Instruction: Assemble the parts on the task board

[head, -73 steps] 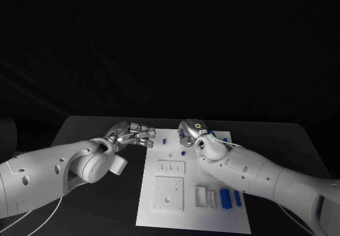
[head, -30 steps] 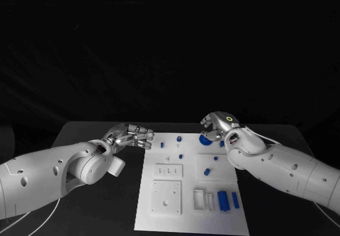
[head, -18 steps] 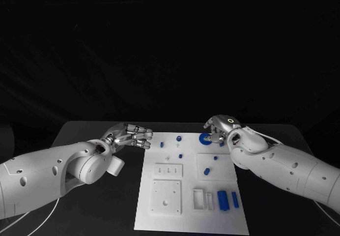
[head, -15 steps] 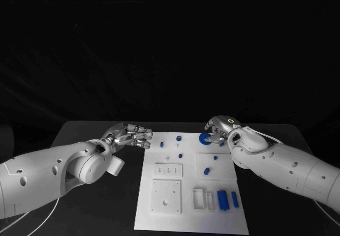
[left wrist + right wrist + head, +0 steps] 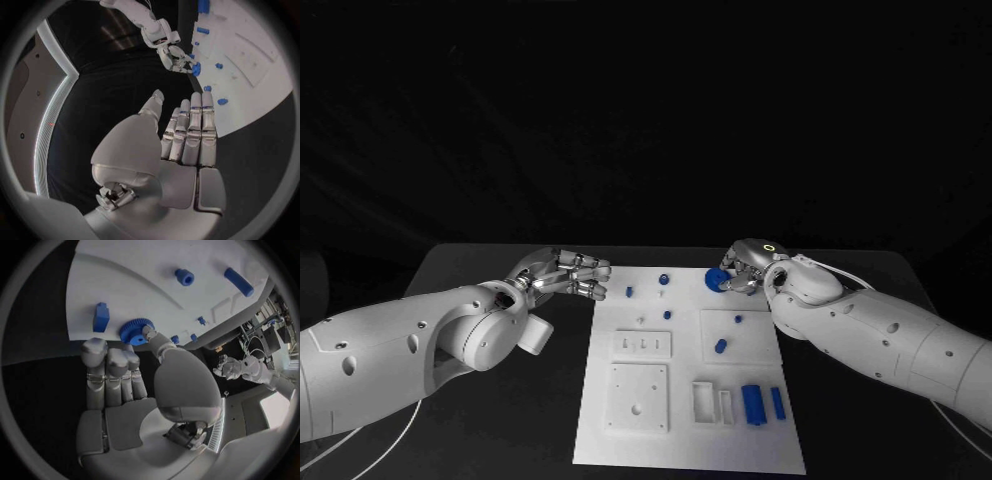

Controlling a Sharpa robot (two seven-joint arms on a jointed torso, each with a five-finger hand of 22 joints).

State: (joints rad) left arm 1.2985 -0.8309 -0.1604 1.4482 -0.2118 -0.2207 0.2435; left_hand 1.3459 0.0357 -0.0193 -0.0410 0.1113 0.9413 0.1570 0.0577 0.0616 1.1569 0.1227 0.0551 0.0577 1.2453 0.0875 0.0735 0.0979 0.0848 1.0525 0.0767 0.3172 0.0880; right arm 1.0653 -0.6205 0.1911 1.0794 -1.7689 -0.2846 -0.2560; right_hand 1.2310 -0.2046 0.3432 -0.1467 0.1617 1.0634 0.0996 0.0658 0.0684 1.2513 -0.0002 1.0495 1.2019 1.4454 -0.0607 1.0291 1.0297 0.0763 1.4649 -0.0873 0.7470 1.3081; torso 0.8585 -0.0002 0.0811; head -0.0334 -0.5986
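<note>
The blue gear (image 5: 132,332) sits at the far right corner of the task board (image 5: 632,440), where the right hand (image 5: 744,268) grips it: in the right wrist view the thumb tip presses on its toothed rim while the other fingers (image 5: 107,365) close in from the opposite side. It looks like a small moulded plastic wheel, so I judge it light, rigid and unlikely to deform or break under a firm pinch; the fine teeth around its edge should give the fingertips purchase, whereas its flat faces look smooth and would slip more easily. The rim, taken across its width, is therefore the sensible place to hold it, keeping the centre free if it must drop over a post. The board itself is a flat, matte white plate with raised rectangular blocks and shallow slots, hard and stable on the black table. Nearer the board's middle from the gear lie a short blue round sleeve (image 5: 184,276) and a blue bar (image 5: 238,281), and just beside the gear stands a small blue block (image 5: 100,317); all look like the same stiff, smooth plastic, light enough to skid if nudged. The left hand (image 5: 568,274) hangs just off the board's far left corner, holding nothing, its fingers (image 5: 189,130) straight and side by side, the thumb held apart.
</note>
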